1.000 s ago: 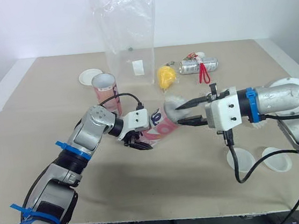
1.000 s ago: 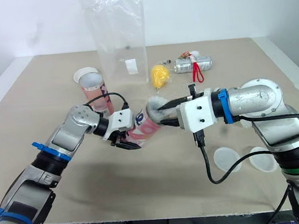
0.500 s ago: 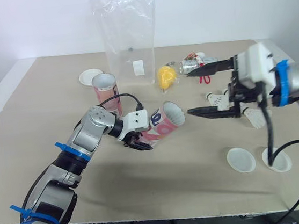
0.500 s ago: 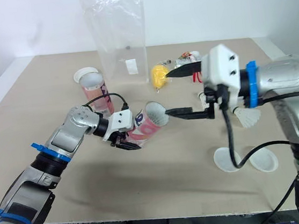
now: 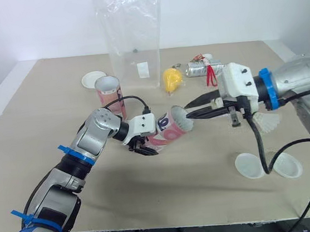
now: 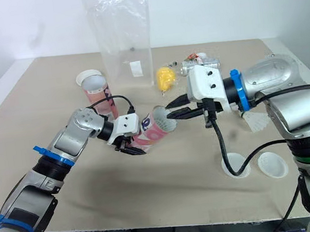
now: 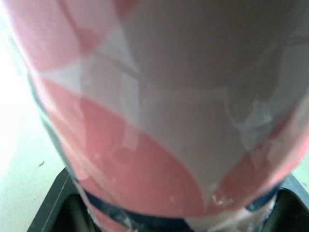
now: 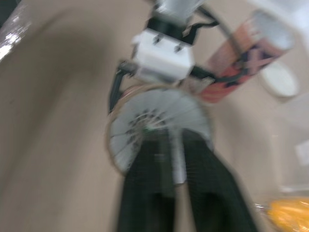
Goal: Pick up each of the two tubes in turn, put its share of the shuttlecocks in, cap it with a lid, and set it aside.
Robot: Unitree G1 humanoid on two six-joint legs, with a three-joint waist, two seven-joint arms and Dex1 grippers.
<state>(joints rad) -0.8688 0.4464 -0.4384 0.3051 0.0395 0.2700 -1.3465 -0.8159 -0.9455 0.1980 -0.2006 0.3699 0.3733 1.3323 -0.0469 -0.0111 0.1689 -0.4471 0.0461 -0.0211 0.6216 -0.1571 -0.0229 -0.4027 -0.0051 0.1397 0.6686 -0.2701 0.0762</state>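
Tube (image 5: 168, 130): the pink-and-white tube we follow is held off the table, tilted, with its open mouth turned toward the robot's right.
Table (image 5: 43, 117): beige, carrying everything else.
Clear bag (image 5: 133, 40): upright at the far side.
Left hand (image 5: 141, 149): fingers clamped around the tube's lower body; its wrist view looks straight onto the tube wall.
Right hand (image 5: 191, 111): at the mouth, fingers nearly together; we read nothing pinched between them.
Second tube (image 5: 108, 92): upright and open, behind the left hand.
Lids (image 5: 249, 165): two lie side by side near the right arm; a third lid (image 5: 92, 79) lies beside the second tube.
Shuttlecock (image 8: 159, 123): its feather skirt sits at the rim of the mouth.
Key relation: the tube's long axis runs roughly in line with the right hand's fingers, and that hand is the nearer to the mouth, so we judge that the next move is a straight push along the axis.
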